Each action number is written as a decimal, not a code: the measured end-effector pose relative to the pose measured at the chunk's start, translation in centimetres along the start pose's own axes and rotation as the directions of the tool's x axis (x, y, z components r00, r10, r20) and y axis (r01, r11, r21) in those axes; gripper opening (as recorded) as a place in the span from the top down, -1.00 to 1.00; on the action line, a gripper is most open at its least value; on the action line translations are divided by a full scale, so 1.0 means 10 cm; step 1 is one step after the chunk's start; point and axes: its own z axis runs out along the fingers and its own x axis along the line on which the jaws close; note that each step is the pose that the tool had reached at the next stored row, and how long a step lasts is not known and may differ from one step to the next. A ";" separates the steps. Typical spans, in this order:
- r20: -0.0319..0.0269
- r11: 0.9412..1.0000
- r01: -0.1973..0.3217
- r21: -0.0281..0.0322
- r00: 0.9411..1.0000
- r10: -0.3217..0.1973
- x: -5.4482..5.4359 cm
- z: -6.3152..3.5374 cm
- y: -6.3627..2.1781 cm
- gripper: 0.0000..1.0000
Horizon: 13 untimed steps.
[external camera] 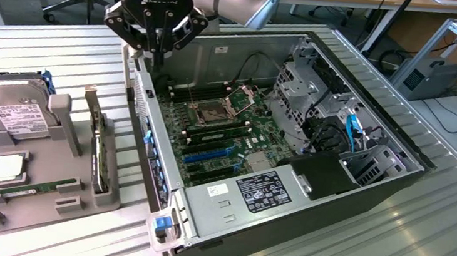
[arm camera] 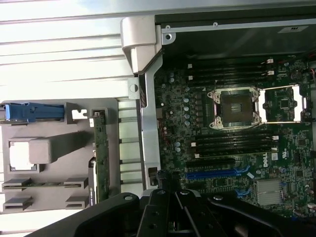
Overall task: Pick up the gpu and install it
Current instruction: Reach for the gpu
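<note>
gpu [external camera: 102, 150] is sitting on edge in a slot of the gray fixture tray [external camera: 36, 207], not yet picked. Standing it up is probably leaving the top edge free for a pinch from above. Hard drive [external camera: 11, 113] and RAM stick [external camera: 26, 189] are sharing the tray. Open case [external camera: 372, 198] is lying on its side just beside it, motherboard [external camera: 220, 133] facing up. Gripper [external camera: 157, 49] is hovering over the case wall nearest the tray, fingers together, holding nothing.
</note>
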 end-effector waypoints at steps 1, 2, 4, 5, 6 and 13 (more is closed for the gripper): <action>0.000 1.000 0.000 0.000 1.000 0.000 0.00 0.000 0.000 0.79; 0.000 1.000 0.000 0.000 1.000 0.000 0.01 0.000 0.000 0.79; 0.000 1.000 0.000 0.000 1.000 0.000 0.02 0.000 -0.001 0.79; 0.000 1.000 0.000 0.000 1.000 0.000 0.02 0.000 -0.001 0.79; 0.000 1.000 0.000 0.000 1.000 0.000 0.02 0.000 -0.002 0.79; 0.000 1.000 0.000 0.000 1.000 0.000 0.03 -0.001 -0.002 0.79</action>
